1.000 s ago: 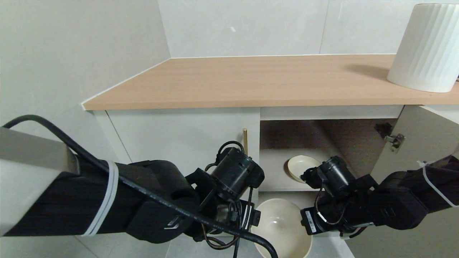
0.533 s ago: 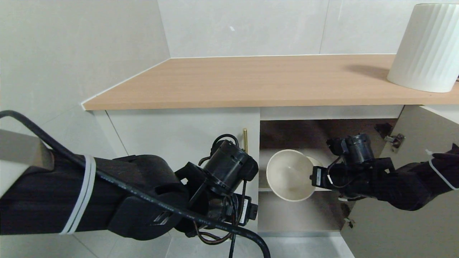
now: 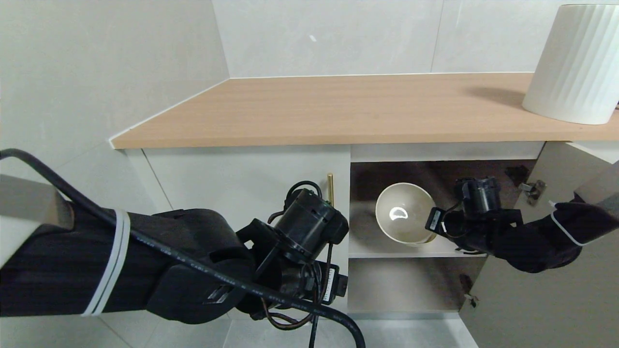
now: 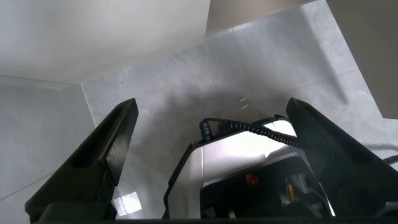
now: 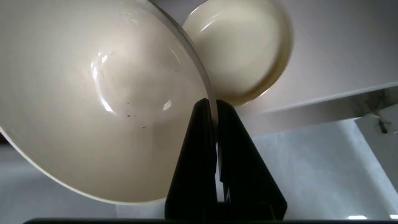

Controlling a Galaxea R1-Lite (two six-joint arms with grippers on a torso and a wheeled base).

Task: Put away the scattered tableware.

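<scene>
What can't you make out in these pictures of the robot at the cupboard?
- Dish on the shelf: in the head view the bowl covers nearly all of it; whether they touch is unclear.
- Left hand: in the head view its cables hide part of it.
- White ribbed tub on the counter: cut off by the head view's right edge.
</scene>
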